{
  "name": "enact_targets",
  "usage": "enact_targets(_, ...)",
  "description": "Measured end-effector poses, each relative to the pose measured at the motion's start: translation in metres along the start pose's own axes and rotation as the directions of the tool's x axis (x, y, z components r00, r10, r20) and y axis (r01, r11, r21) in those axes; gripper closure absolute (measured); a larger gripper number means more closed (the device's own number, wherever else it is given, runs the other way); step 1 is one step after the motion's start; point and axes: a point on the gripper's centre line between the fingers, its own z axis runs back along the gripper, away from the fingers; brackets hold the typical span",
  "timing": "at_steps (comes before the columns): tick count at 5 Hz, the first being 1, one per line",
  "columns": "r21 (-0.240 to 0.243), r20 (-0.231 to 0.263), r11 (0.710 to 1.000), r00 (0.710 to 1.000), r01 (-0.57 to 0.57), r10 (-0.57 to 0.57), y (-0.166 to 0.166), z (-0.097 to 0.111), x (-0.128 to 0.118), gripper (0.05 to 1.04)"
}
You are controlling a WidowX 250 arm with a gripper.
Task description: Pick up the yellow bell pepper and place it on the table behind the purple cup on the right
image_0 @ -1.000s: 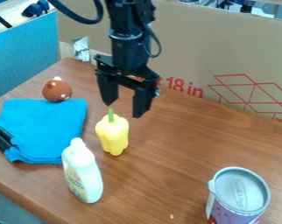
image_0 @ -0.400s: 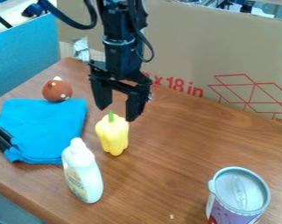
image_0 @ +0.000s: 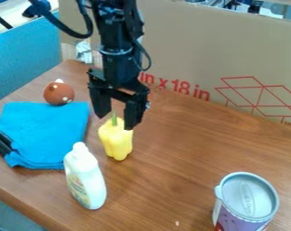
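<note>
My gripper (image_0: 117, 122) hangs down over the table's left half, open, its fingers to either side of the green stem of a yellow toy pepper (image_0: 116, 140). One fingertip overlaps the pepper's upper right in the view; whether they touch I cannot tell. The pepper stands upright on the wooden table (image_0: 172, 158). In front of it and a little left is a white bottle (image_0: 86, 178). Left of the gripper lies a folded blue cloth (image_0: 45, 133) with black clips (image_0: 3, 143) at its left edge. A brown ball-like toy (image_0: 58, 93) with white spots sits just behind the cloth.
A lidded canister (image_0: 246, 203) stands at the front right. Along the back of the table rises a cardboard panel (image_0: 232, 58) with red print, and a blue panel (image_0: 24, 56) borders the left side. Crumpled foil (image_0: 84, 51) is at the back left corner.
My gripper has moved left and lower in the view, from behind the pepper to around its stem, staying open. The pepper, bottle, cloth and other objects have not moved.
</note>
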Motion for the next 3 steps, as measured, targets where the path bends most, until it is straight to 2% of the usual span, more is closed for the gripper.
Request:
enact_targets(1,-0.005,0.005,1.0,1.0,0.003,-0.003,0.0023,-0.0013,-0.0002,0.135)
enact_targets(2,-0.019,0.008,1.0,1.0,0.009,-0.009,0.0007,-0.0037,-0.0012,0.449)
enact_targets(3,-0.029,0.008,0.999,1.0,0.014,-0.013,0.0004,-0.0042,-0.0021,0.719)
